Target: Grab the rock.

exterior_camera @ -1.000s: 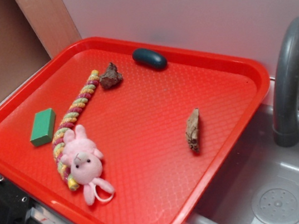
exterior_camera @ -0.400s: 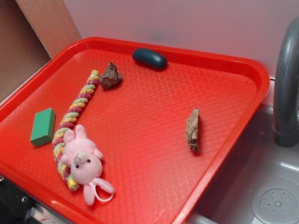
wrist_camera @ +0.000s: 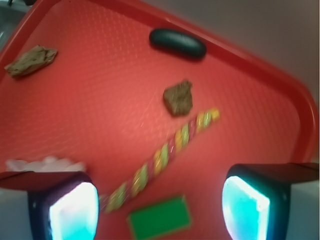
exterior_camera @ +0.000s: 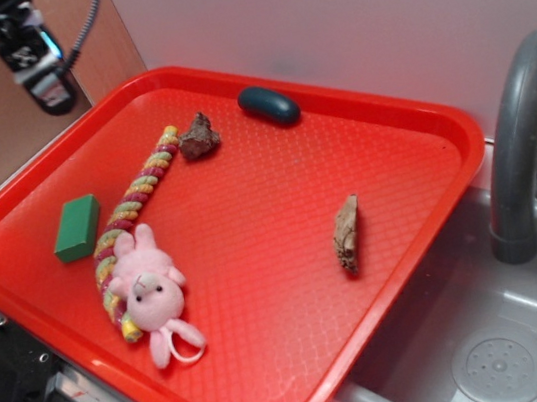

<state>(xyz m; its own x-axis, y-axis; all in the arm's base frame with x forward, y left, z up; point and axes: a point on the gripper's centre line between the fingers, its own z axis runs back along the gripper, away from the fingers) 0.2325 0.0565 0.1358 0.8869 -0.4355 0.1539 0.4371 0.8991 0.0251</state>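
Above tray's far-left corner, end effector is hovering, fingers spread; rock is sitting well ahead, probably untouched.

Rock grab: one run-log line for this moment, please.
phase: approach | gripper: open, empty, high above tray | rock: untouched beside rope toy

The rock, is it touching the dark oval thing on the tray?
No, the rock lies apart from the dark oval, with bare red tray between them.

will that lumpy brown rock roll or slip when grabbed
The small jagged reddish-brown rock looks craggy and irregular, so it probably won't roll. Its rough faces should grip well, though uneven lumps could make it twist between the open end effector pads.
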